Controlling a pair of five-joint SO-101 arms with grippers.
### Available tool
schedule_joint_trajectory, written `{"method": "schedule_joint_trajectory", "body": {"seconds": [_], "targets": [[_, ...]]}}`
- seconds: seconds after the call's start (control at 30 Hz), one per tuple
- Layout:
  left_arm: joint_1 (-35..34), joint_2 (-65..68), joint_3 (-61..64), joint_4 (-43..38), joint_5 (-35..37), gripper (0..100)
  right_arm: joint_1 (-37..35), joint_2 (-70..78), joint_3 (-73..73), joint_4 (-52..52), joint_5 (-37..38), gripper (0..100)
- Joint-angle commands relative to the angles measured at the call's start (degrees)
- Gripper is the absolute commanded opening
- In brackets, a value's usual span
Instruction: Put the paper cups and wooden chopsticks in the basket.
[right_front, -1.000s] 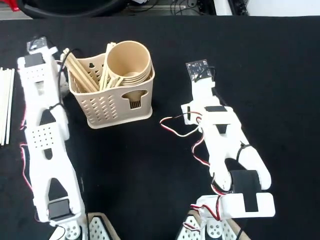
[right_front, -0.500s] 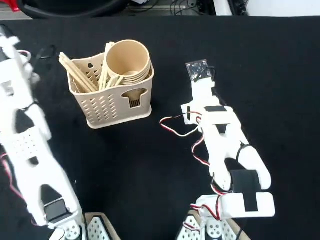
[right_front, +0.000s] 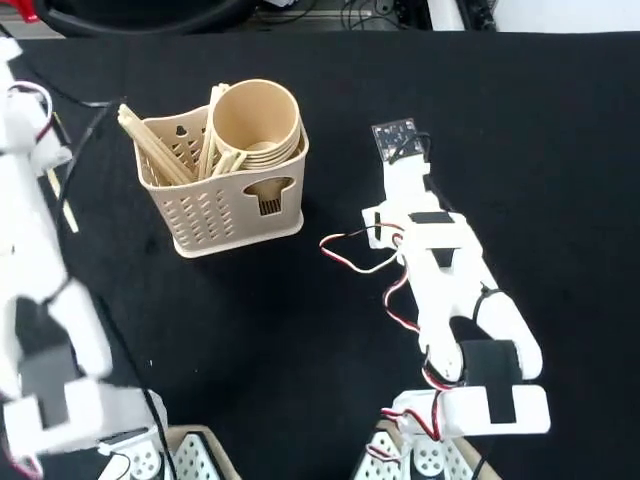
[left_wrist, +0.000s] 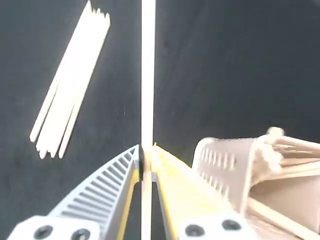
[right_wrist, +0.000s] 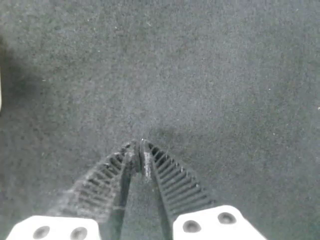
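A beige slotted basket stands left of the table's middle, with stacked paper cups and several wooden chopsticks in it. My left arm rises at the table's left edge, and a single chopstick hangs by it. In the left wrist view my left gripper is shut on that chopstick, above the cloth and beside the basket. A loose bundle of chopsticks lies on the cloth below. My right gripper is shut on nothing, low over bare black cloth.
The right arm lies stretched along the table right of the basket, with red and white wires looping at its side. Black cloth covers the table. Cables and gear line the far edge.
The left arm has swung from beside the basket out to the table's left edge and risen. A single chopstick now hangs from its gripper. The right arm has not moved.
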Motion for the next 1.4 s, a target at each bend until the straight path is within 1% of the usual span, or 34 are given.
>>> {"method": "schedule_joint_trajectory", "body": {"seconds": [0.0,0.07,0.2,0.27,0.37,0.43,0.5,0.53,0.6,0.67,0.73,0.87,1.03,1.2,1.37], "targets": [[0.7,-18.3,16.5,-11.5,0.2,3,-0.5,-0.2,-1.4,-0.8,0.5,1.1],[0.7,-26.2,27.0,-18.5,0.7,3,-0.5,-0.2,-1.4,-0.8,0.5,1.1],[1.7,-45.0,50.6,-34.8,4.9,3,-0.5,-0.2,-1.4,-0.8,0.5,1.1],[4.8,-55.6,62.4,-44.7,5.1,3,-0.6,-0.2,-1.4,-0.8,0.5,1.1],[10.8,-70.6,79.0,-61.7,5.0,3,-0.6,-0.2,-1.4,-0.8,0.5,1.1],[15.1,-79.4,89.3,-74.4,5.0,3,-0.6,-0.2,-1.4,-0.8,0.5,1.1],[18.2,-86.0,97.8,-84.4,4.7,3,-0.6,-0.2,-1.4,-0.8,0.5,1.1],[19.4,-88.4,101.0,-87.7,3.4,3,-0.6,-0.2,-1.4,-0.8,0.5,1.1],[21.8,-91.1,104.3,-90.1,-1.1,3,-0.6,-0.2,-1.5,-0.8,0.5,1.1],[23.9,-90.9,105.7,-91.4,-4.7,3,-0.6,-0.2,-1.5,-0.8,0.5,1.1],[25.0,-89.3,106.2,-93.6,-6.5,3,-0.6,-0.2,-1.5,-0.9,0.5,1.1],[24.9,-82.5,105.5,-99.3,-6.3,3,-0.6,-0.2,-1.5,-0.9,0.5,1.1],[24.9,-68.5,104.0,-106.4,-6.3,3,-0.6,-0.2,-1.5,-1.0,0.5,1.1],[24.9,-54.2,101.1,-108.5,-6.1,3,-0.6,-0.2,-1.5,-1.0,0.5,1.1],[24.7,-44.8,100.4,-111.7,-2.4,3,-0.6,-0.2,-1.5,-1.0,0.5,1.1]]}}
